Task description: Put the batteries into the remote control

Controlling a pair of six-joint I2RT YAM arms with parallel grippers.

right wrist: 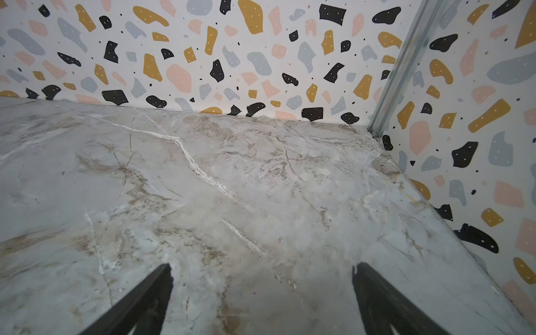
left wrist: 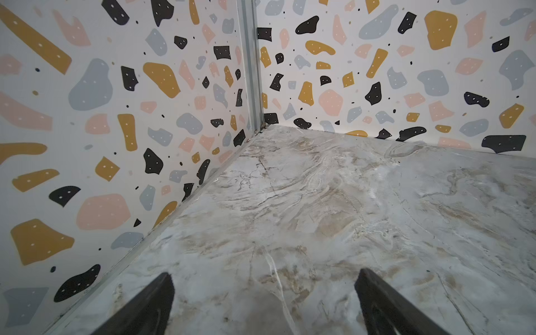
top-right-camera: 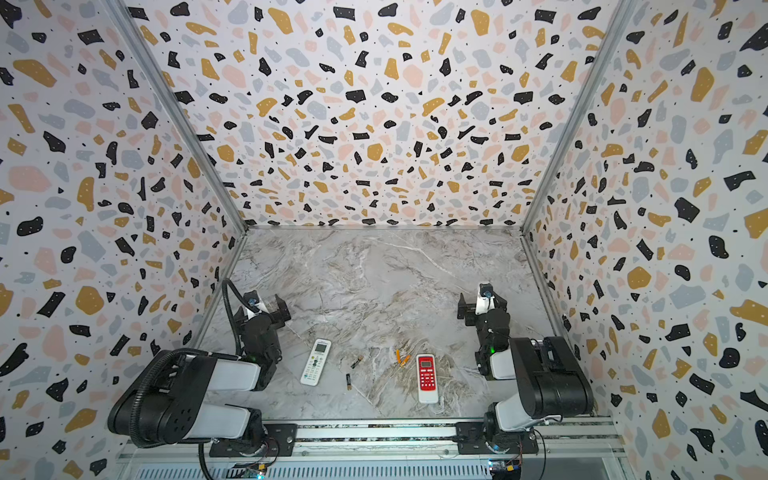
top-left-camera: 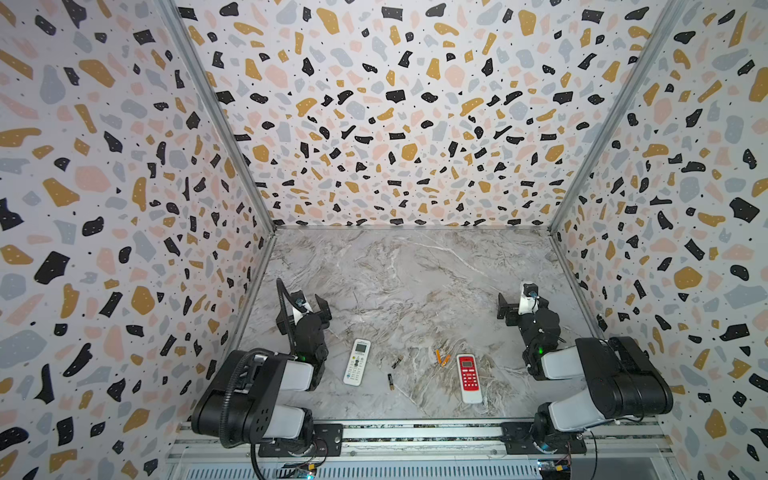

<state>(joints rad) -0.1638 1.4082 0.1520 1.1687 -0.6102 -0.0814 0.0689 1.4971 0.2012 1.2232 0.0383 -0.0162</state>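
**Both grippers wide open and empty; batteries loose between two remotes**

The left gripper [left wrist: 264, 274] has its jaws spread wide with nothing between them. Its black fingers [left wrist: 150, 304] frame only bare marble, and it faces the far left corner of the table [top-left-camera: 415, 266]. The right gripper [right wrist: 261, 265] is in the same state, jaws fully apart and holding nothing, and it faces the far right corner. In both top views the left gripper sits near the table's left edge and the right gripper near its right edge. Each is well apart from everything lying on the table.

The task's things lie in a loose row close to the near edge. The white remote [top-left-camera: 357, 361] lies left of the middle, buttons up, with its screen end toward the far edge. To its right is the far black battery [top-left-camera: 397, 361], lying at a slant. The near black battery [top-left-camera: 390, 381] lies apart from it, closer to the near edge, its gold end toward that edge.

Right of the middle, the orange batteries [top-left-camera: 437, 356] lie together in a narrow V; whether they touch I cannot tell. They are just beside the screen end of the red remote [top-left-camera: 469, 377], which lies buttons up. No battery is in either remote.

Speckled walls [top-left-camera: 124, 208] close the table's left, far and right edges.
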